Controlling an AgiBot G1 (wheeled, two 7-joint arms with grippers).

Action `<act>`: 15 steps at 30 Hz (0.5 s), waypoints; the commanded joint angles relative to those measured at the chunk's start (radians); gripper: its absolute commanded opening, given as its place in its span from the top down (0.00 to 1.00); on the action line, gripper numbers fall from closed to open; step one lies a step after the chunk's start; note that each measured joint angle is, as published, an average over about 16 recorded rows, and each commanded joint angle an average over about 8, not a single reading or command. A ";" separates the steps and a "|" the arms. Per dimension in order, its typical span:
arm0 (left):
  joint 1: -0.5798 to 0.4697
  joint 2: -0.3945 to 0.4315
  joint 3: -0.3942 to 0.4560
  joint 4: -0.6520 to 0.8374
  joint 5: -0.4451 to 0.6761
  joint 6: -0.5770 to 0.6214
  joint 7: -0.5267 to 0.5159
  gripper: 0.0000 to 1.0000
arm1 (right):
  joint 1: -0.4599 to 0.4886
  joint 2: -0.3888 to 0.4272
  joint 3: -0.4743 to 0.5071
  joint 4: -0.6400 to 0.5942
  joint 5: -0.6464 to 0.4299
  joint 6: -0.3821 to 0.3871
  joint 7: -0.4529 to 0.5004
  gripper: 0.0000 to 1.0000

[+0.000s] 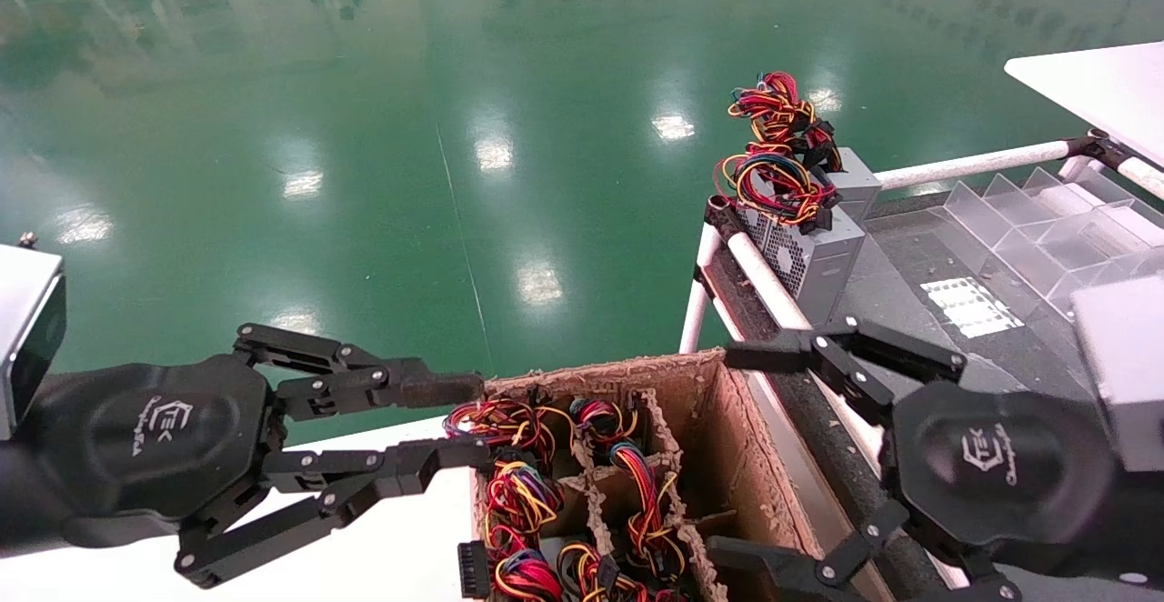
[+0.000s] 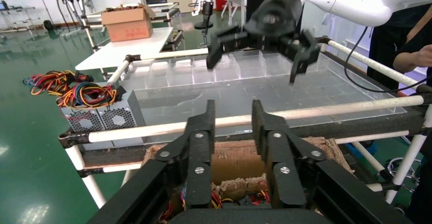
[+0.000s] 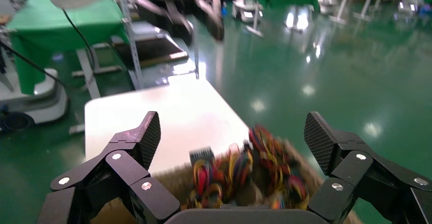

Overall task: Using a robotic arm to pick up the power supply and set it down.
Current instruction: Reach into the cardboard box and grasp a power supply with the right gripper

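Several power supplies stand in a cardboard box with dividers; only their red, yellow and black wire bundles show. Two more silver-grey power supplies with wires on top stand at the black table's far left corner. My right gripper hangs wide open over the box's right edge, nothing between its fingers; in its wrist view the wire bundles lie below the right gripper. My left gripper reaches over the box's left edge, nearly closed and holding nothing, one fingertip pad brownish.
The box sits between a white table on the left and a black-topped table with a white tube rail. Clear acrylic dividers stand at the back right. Green floor lies beyond.
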 commanded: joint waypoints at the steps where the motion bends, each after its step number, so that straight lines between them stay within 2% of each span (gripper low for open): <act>1: 0.000 0.000 0.000 0.000 0.000 0.000 0.000 0.00 | -0.008 0.011 -0.002 -0.005 -0.011 0.002 -0.001 0.00; 8: 0.000 0.000 0.001 0.000 0.000 0.000 0.000 0.00 | 0.021 0.031 -0.062 -0.015 -0.119 -0.022 0.061 0.00; 15: 0.000 0.000 0.001 0.000 -0.001 0.000 0.001 0.00 | 0.075 -0.011 -0.145 -0.048 -0.245 -0.058 0.093 0.00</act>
